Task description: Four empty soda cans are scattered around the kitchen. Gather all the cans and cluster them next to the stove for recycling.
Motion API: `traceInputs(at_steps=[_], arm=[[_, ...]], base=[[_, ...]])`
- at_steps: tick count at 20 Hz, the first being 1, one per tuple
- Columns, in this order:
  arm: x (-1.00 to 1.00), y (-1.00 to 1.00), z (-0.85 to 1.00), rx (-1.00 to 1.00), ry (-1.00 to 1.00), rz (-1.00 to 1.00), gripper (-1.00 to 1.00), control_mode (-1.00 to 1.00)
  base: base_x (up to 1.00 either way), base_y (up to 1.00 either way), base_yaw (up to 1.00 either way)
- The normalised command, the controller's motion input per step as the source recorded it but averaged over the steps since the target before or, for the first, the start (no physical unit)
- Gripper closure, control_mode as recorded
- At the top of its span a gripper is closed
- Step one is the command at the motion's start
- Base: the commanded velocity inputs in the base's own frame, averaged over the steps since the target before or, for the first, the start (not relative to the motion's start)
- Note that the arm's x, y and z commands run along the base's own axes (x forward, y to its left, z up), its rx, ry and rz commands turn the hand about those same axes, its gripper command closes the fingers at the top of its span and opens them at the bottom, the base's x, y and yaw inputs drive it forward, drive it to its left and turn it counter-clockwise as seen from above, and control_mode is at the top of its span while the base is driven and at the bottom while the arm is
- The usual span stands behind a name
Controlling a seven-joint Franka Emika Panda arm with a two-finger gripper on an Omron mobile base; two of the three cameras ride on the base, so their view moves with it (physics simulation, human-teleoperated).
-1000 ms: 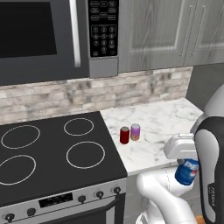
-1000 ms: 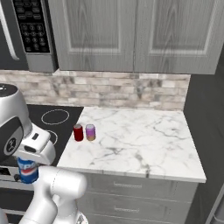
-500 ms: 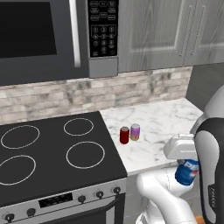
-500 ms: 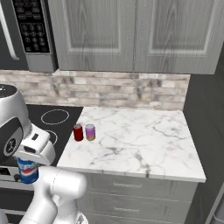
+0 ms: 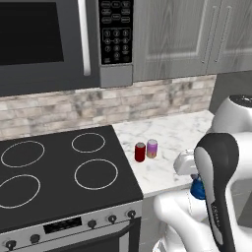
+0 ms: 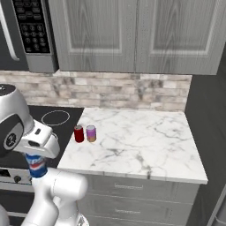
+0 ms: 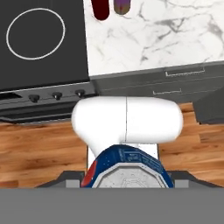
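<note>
- Blue can (image 6: 36,165) hangs upright from the gripper (image 6: 38,152), carried above counter height, off the counter's front edge and just right of the stove front. The hand view looks straight down on its silver top (image 7: 127,175).
- Fingers partly open and clamped on the blue can; the can body fills the gap between them. Held by the upper part, so the base is free to set down flat.
- Red can (image 5: 140,152) and pink-purple can (image 5: 152,148) stand upright, touching or nearly so, on the marble counter (image 6: 145,141) near its left edge, just beside the stove (image 5: 59,172). That pair looks like the start of the cluster.
- Fourth can: not in these frames.
- Judgement: this is the carry stage for the third can. The can sits above counter height, so it must be moved in over the front edge before placing.
- Free counter in front of and to the right of the pair; setting down there should keep the cluster tight by the stove.
- Risk: the standing cans are light and empty, and a close approach could tip them.
</note>
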Motion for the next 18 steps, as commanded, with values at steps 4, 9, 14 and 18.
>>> traceInputs(at_steps=[4, 9, 14, 18], arm=[[0.31, 0.04, -0.07, -0.06, -0.11, 0.03, 1.0, -1.0], [0.4, 0.03, 0.0, -0.01, -0.02, 0.01, 1.0, -1.0], [0.56, 0.04, -0.03, 0.0, 0.03, 0.01, 1.0, -1.0], [0.47, 0.03, -0.29, 0.0, 0.0, 0.06, 1.0, -1.0]], base=[[0.0, 0.0, 0.0], [0.0, 0.0, 0.0], [0.0, 0.0, 0.0], [0.0, 0.0, 0.0]])
